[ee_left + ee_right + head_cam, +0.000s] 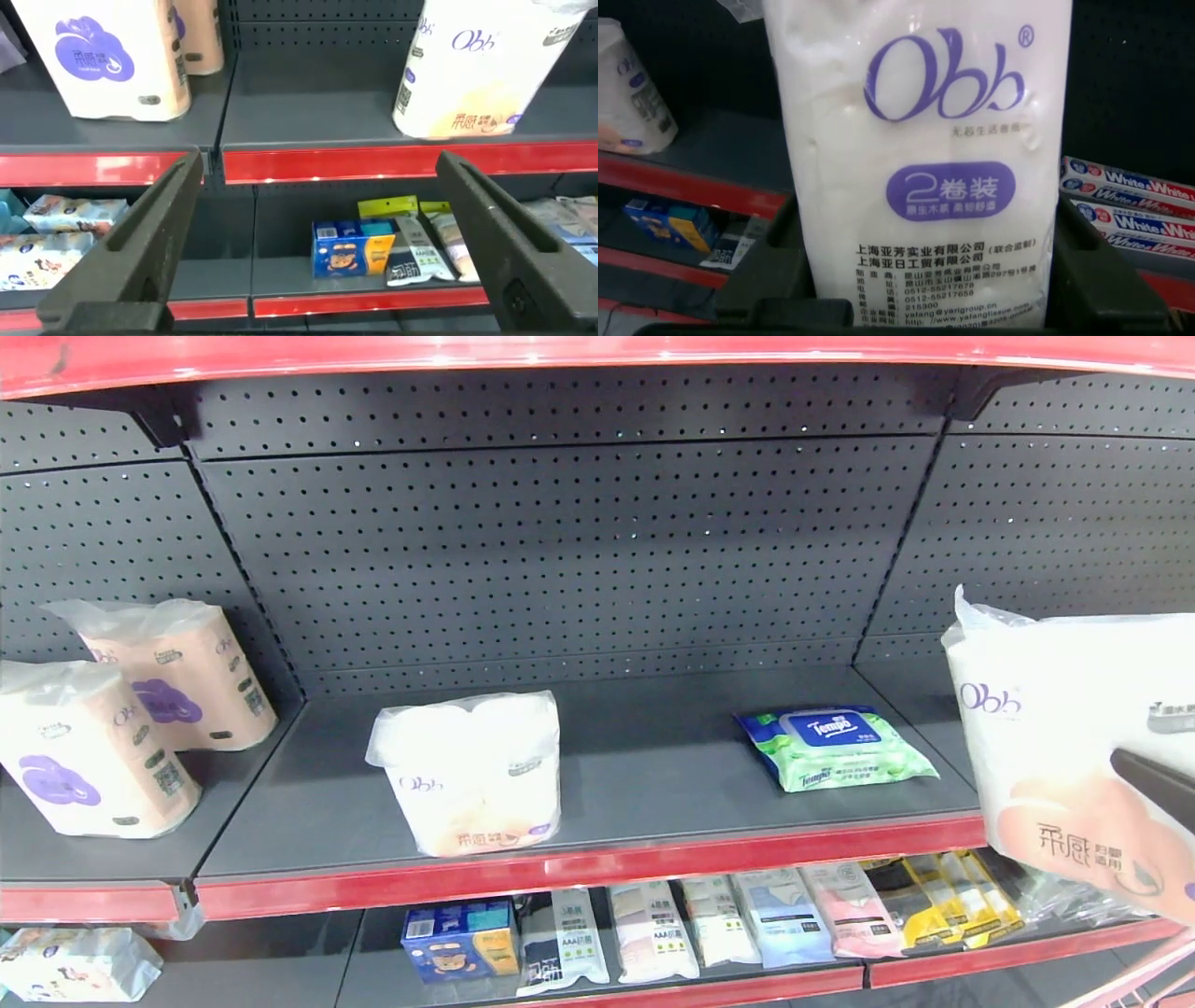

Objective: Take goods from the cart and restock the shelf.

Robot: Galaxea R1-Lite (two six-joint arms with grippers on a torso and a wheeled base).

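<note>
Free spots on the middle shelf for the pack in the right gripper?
Widest bare patch: between white pack and wipes. A narrower strip lies between white pack and the left seam. Right of wipes the held pack hides the shelf. Crowded: packet row below and rolls in the left bay.

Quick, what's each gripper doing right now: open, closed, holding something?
Left gripper: open, holding nothing.
Right gripper: closed on a white pack of toilet rolls.
</note>
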